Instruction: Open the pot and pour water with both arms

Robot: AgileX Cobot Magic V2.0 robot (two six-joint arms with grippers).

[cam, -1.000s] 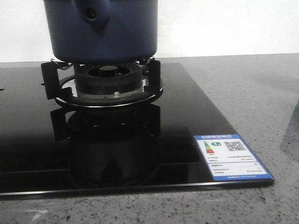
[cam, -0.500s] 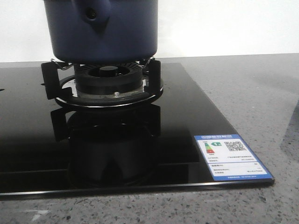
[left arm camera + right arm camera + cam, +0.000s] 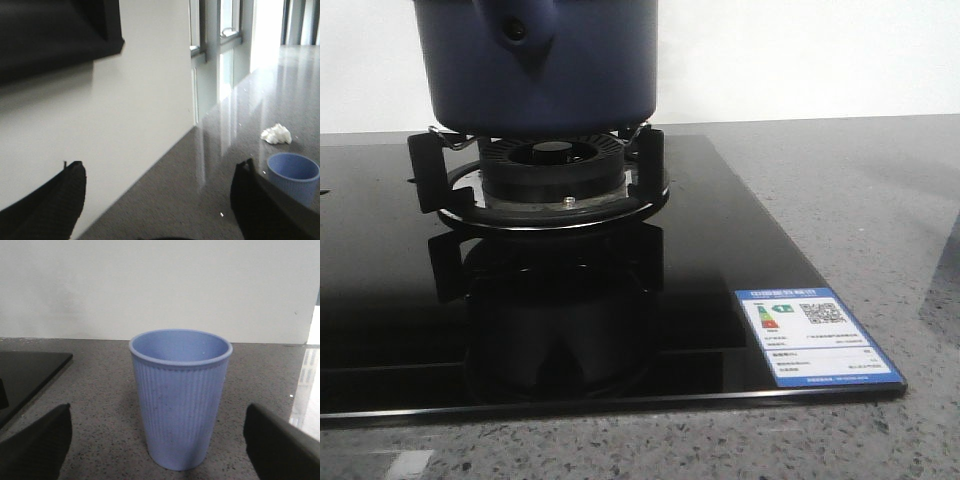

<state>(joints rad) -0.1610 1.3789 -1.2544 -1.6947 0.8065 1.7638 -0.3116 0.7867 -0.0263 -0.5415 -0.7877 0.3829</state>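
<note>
Nearest the right gripper (image 3: 159, 450), whose fingers are spread wide and empty, a pale blue ribbed cup (image 3: 180, 397) stands upright on the grey counter (image 3: 100, 390), seemingly lined up to be grasped. Beyond it, the left gripper (image 3: 159, 200) is likewise spread, holding nothing. Farther off, the pot (image 3: 535, 65) sits on the burner stand (image 3: 545, 180), untouched.

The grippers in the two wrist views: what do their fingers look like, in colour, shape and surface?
In both views only the fingertips show. The left gripper has black fingers with a fine, woven-looking texture and rounded tips. The right gripper has the same dark, matte fingers, also finely textured and tapering to blunt tips. No cables, markings or labels are visible, and the arms themselves are out of frame.
</note>
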